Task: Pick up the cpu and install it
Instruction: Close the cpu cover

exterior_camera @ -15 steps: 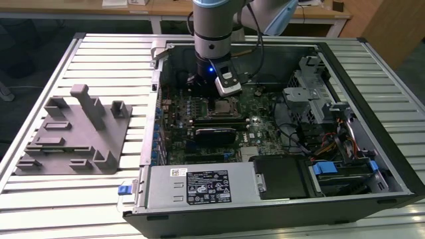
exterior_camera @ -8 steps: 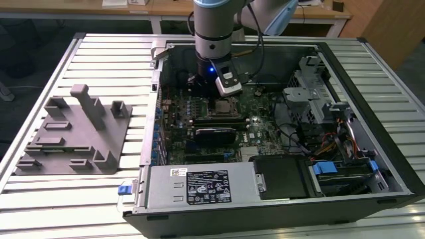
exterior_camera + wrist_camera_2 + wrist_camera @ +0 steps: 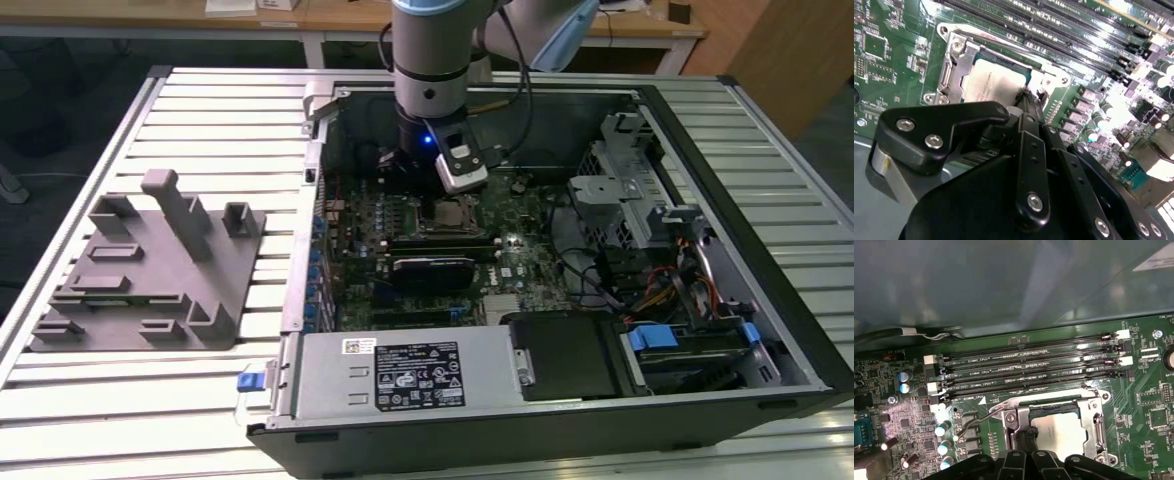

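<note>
Exterior view: the arm (image 3: 430, 60) is seen reaching down into the open computer case (image 3: 787, 330), with the gripper (image 3: 449, 196) over the green motherboard (image 3: 534, 250). In both wrist views the cpu (image 3: 1060, 430) (image 3: 994, 85) is seen lying flat inside the metal socket frame (image 3: 1095, 420), silvery top upward, beside the long memory slots (image 3: 1029, 367). The gripper's fingertips (image 3: 1027, 440) are drawn together, tip to tip, and are set at the cpu's edge; whether contact is made cannot be told.

Silver-grey arm (image 3: 430, 70), pale-blue ring (image 3: 447, 8), black cable (image 3: 525, 95)
</note>
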{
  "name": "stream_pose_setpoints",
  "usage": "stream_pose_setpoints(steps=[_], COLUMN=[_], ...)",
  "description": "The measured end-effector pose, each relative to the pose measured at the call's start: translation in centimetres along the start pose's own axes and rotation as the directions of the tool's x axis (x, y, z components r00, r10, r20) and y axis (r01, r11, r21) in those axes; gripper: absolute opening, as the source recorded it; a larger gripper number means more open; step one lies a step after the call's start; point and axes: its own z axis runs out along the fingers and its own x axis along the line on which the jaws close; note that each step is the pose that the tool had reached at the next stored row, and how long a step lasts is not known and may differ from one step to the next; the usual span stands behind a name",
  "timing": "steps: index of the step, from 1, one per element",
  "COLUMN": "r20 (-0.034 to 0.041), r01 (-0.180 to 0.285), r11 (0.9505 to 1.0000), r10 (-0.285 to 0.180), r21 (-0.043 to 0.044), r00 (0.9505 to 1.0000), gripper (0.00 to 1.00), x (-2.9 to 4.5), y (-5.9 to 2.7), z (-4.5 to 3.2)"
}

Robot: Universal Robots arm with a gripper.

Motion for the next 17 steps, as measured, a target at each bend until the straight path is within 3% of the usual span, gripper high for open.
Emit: stream_pose_setpoints(steps=[5, 17], r20=[-0.0003, -0.0003], r01=[0.0, 0.002], r11=[1.0, 1.0], r10=[0.0, -0.002], r21=[0.0004, -0.0007], r00=[1.0, 1.0], gripper=[0.11, 0.11], x=[-0.03, -0.08], y=[0.0, 0.0], z=[-0.09, -1.87])
